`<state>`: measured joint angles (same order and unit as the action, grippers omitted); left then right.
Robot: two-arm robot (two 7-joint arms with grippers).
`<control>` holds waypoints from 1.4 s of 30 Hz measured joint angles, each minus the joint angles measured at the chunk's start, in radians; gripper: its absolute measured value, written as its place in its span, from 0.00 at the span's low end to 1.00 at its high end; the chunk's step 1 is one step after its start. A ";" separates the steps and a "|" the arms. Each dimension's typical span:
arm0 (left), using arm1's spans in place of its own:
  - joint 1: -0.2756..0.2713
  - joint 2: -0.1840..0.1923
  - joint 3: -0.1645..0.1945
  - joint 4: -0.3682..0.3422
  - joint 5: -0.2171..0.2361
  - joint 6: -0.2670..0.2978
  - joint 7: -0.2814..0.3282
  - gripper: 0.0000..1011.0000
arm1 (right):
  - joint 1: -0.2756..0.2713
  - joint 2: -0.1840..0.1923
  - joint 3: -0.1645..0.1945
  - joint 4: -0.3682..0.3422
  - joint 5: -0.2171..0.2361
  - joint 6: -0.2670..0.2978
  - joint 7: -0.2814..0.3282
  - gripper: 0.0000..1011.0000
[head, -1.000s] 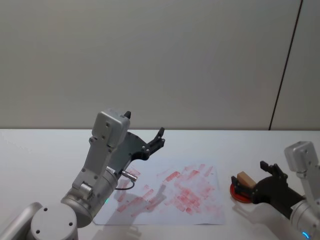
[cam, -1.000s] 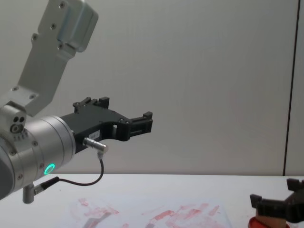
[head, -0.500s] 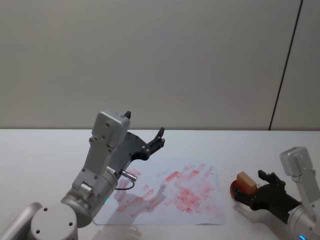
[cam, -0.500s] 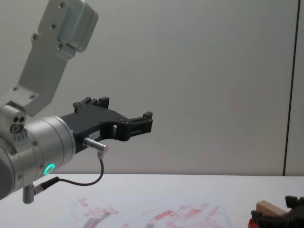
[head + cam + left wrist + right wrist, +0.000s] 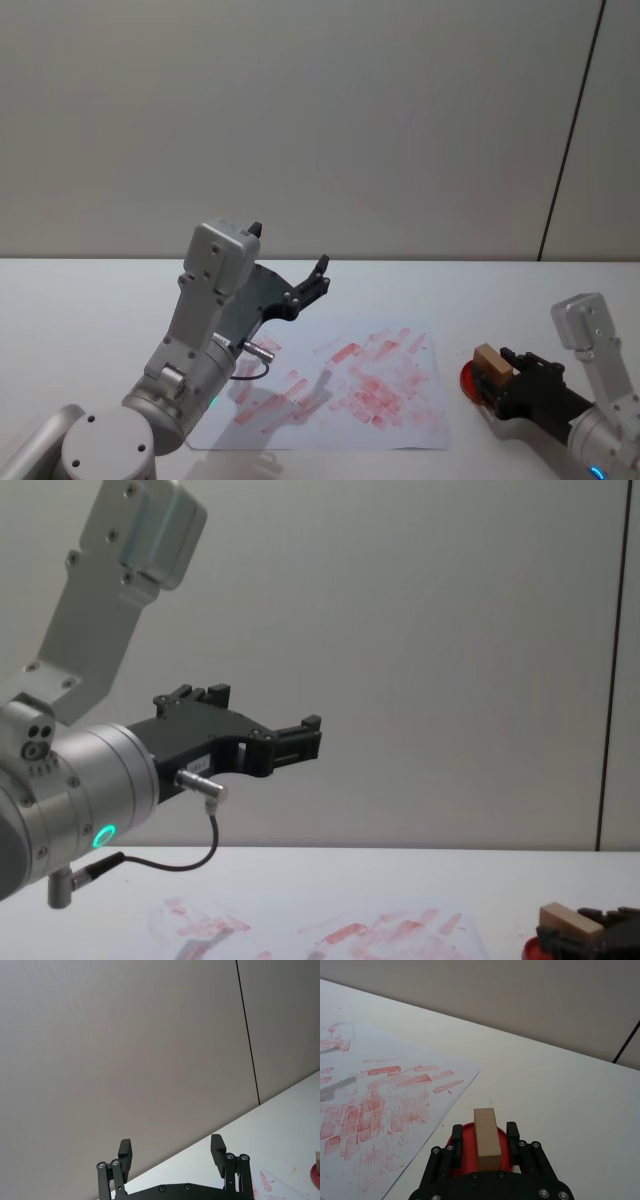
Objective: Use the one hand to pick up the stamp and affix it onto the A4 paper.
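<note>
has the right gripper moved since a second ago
Yes: the right gripper has moved down, its open fingers either side of the stamp.

The stamp (image 5: 486, 1137) is bare pale wood, matt, with smooth sanded-looking faces. The right gripper (image 5: 485, 1131) is matt black, kinda plastic-looking, dotted with little bright metal screws. The left gripper (image 5: 171, 1146) has the same matt black finish. The left arm's housing (image 5: 90, 790) looks like satin silver metal with a soft sheen. The A4 paper (image 5: 395, 1100) is thin, white and matt, with smeary red ink all over it. The red disc (image 5: 504, 1152) is smooth, plastic I think. The table (image 5: 560, 1090) is white, smooth and matt.
</note>
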<state>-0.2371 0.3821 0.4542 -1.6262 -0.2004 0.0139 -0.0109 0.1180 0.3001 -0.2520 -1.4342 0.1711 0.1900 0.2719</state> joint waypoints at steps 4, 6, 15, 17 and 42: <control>0.000 0.000 0.000 0.000 0.000 0.000 0.000 0.99 | 0.009 -0.004 0.000 0.012 0.000 -0.003 0.002 0.42; 0.000 0.000 0.000 0.000 0.000 0.000 0.000 0.99 | 0.013 -0.006 0.000 0.018 0.000 -0.006 0.003 0.36; 0.000 0.000 0.000 0.000 0.000 0.000 0.000 0.99 | 0.027 -0.012 0.001 0.029 0.003 -0.019 0.005 0.21; 0.000 0.000 0.000 0.000 0.000 0.000 0.000 0.99 | 0.030 -0.013 0.002 0.029 0.007 -0.023 0.007 0.21; 0.000 0.000 0.000 0.000 0.000 0.000 0.000 0.99 | 0.026 -0.039 -0.041 -0.037 0.002 -0.037 0.094 0.22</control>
<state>-0.2372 0.3821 0.4542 -1.6262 -0.2004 0.0139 -0.0109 0.1440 0.2608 -0.2928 -1.4713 0.1727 0.1532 0.3657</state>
